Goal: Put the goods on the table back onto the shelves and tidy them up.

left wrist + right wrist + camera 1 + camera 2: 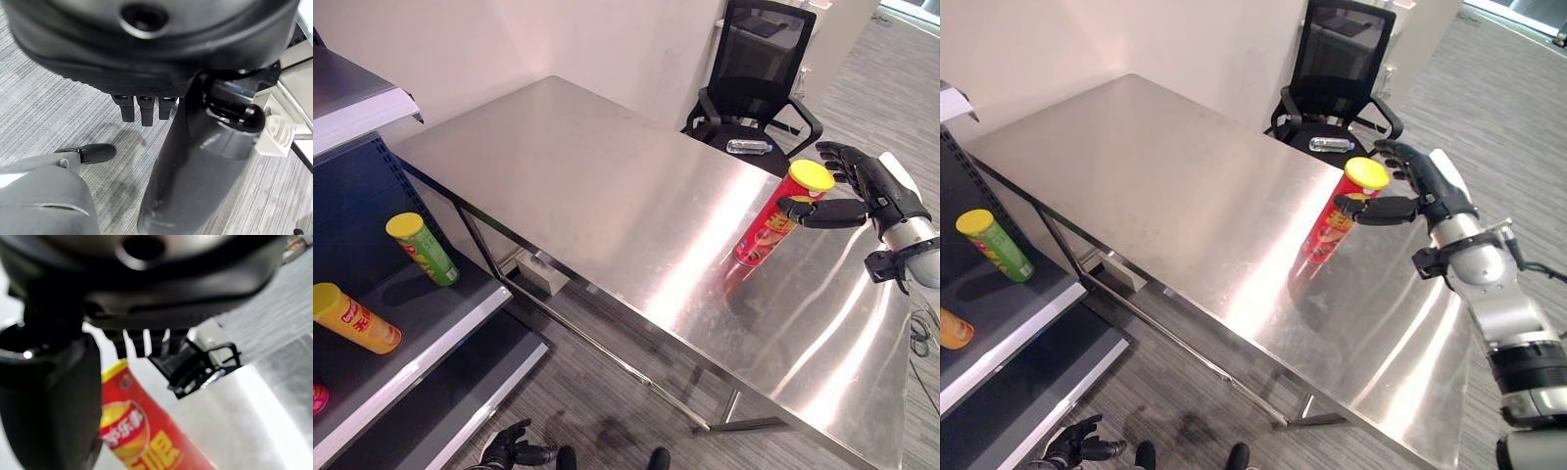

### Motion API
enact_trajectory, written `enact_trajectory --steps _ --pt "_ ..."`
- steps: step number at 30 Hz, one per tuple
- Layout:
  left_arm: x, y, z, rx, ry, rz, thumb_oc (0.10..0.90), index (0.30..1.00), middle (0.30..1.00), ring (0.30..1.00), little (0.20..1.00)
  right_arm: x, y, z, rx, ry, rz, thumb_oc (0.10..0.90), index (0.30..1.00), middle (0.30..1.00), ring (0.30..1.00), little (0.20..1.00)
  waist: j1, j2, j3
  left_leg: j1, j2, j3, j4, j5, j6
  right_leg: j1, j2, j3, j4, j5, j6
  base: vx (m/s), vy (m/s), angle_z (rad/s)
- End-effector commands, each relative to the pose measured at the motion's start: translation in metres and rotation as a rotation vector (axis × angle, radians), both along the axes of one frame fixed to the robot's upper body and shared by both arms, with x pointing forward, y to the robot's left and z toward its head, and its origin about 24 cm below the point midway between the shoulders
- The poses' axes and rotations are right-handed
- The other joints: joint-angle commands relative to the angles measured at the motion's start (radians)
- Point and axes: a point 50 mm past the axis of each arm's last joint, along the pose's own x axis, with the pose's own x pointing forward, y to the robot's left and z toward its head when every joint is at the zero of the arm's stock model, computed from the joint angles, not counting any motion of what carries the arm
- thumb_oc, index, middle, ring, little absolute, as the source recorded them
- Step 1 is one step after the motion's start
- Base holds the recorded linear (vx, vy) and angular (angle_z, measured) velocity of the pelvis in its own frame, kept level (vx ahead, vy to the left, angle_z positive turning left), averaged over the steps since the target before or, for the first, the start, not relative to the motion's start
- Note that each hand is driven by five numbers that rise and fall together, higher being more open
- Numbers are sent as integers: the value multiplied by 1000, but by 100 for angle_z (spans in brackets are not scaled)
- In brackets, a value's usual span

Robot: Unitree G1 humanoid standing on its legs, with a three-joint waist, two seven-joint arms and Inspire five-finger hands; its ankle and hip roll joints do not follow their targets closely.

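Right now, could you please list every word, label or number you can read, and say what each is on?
Red can on the table: print shows, but too blurred to quote.
Green can and orange can on the shelf: labels too small to read.
Nothing else bears readable text.
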Motion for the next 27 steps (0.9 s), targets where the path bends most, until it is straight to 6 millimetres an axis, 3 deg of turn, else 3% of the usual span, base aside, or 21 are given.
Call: enact_trajectory --steps 1,16,17,24,25,27 --pt "29 10 14 41 -83 -46 800 900 900 900 900 10 10 68 15 -268 11 800 900 900 900 900 30 -12 -19 8 20 12 4 -49 -34 88 -30 -35 13 -106 101 0 0 0" --pt "28 12 14 38 -83 -41 800 900 900 900 900 15 17 61 91 -238 65 800 900 900 900 900 35 -13 -19 8 20 9 4 -47 -35 90 -29 -36 13 -108 100 0 0 0" --pt "28 13 15 38 -84 -42 800 900 900 900 900 18 16 63 62 -208 63 400 300 300 300 300 38 -15 -20 10 20 6 4 -47 -36 92 -28 -39 13 -109 98 0 0 0" --pt "30 14 16 43 -91 -37 800 900 900 900 900 18 15 64 50 -219 48 400 300 300 300 300 36 -14 -22 15 20 5 4 -49 -36 99 -26 -39 13 -112 97 1 0 0" --pt "23 35 16 69 -17 -23 800 900 900 900 900 22 21 59 62 -204 71 400 300 300 300 300 30 -11 -27 17 21 9 4 -49 -38 99 -25 -37 13 -114 98 0 0 0" --pt "23 35 16 69 -17 -23 800 900 900 900 900 22 21 59 62 -204 71 400 300 300 300 300 30 -11 -27 18 21 9 4 -49 -38 99 -25 -38 13 -114 98 0 0 -2"
